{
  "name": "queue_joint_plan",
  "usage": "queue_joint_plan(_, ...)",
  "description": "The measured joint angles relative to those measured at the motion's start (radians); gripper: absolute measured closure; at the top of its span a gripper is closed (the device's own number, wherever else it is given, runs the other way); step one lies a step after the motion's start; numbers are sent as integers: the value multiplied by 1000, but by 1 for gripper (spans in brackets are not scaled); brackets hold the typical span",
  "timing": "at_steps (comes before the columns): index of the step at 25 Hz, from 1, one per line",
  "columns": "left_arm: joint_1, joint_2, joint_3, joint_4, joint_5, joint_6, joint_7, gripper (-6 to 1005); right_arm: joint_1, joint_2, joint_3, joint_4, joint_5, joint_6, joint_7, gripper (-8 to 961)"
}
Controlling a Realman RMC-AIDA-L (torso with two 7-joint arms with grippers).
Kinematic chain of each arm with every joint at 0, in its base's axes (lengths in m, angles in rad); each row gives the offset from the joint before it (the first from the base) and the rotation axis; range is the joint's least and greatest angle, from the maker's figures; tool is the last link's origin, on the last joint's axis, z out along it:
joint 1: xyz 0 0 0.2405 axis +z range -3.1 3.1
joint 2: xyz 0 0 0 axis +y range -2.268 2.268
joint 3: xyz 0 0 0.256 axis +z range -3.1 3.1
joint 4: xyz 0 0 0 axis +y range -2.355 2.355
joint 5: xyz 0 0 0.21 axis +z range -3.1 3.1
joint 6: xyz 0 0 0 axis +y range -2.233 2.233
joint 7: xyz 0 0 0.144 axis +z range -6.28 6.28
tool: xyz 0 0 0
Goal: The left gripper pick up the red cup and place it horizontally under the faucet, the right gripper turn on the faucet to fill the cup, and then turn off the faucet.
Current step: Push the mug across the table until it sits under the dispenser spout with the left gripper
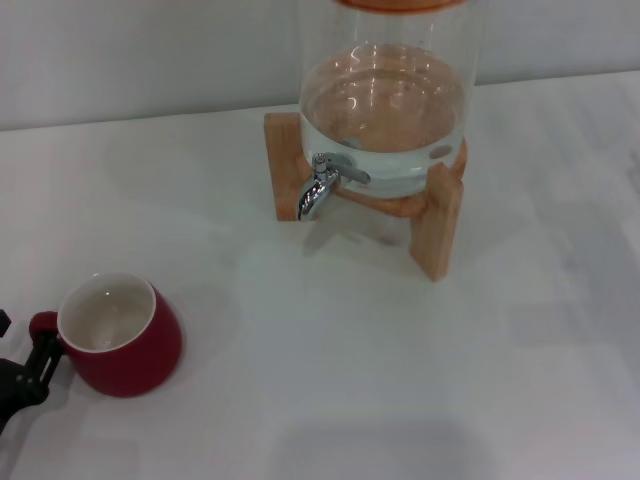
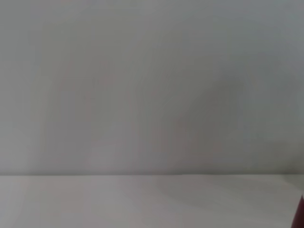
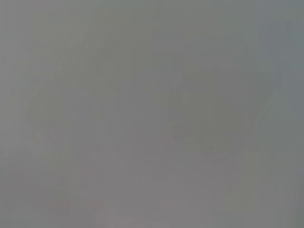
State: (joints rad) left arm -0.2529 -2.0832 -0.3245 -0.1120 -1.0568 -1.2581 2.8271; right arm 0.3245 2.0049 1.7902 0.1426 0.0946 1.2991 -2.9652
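Observation:
The red cup [image 1: 120,337] stands upright on the white table at the near left, its cream inside showing and its small handle [image 1: 40,323] turned toward the left edge. My left gripper [image 1: 30,362] reaches in from the lower left corner, right at that handle; it does not hold the handle yet. In the left wrist view only a dark-red sliver of the cup [image 2: 300,214] shows at the frame's edge. The chrome faucet [image 1: 322,186] sticks out of the glass dispenser jar [image 1: 385,110] at the back centre, spout down, with nothing under it. My right gripper is out of view.
The jar holds water and rests on a wooden stand [image 1: 437,230] whose legs flank the faucet. The white table [image 1: 350,380] stretches between the cup and the stand. The right wrist view shows only a plain grey surface.

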Motion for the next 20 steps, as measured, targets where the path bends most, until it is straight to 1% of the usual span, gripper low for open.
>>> queue_joint_plan(6, -2, -2, -5, 0, 0, 0, 0, 468, 1, 0, 0, 0, 1, -2, 0, 273)
queue_joint_plan(11, -3, -3, -7, -5, -4, -1, 1, 685, 1, 0, 0, 0, -1, -3, 0, 274)
queue_joint_plan(16, 0, -4, -9, -8, -9, -7, 0, 844, 1, 0, 0, 0, -2, -2, 0, 274)
queue_joint_plan(20, 3, -6, -14, -13, -12, -13, -1, 844, 1, 0, -3, 0, -3, 0, 0, 274)
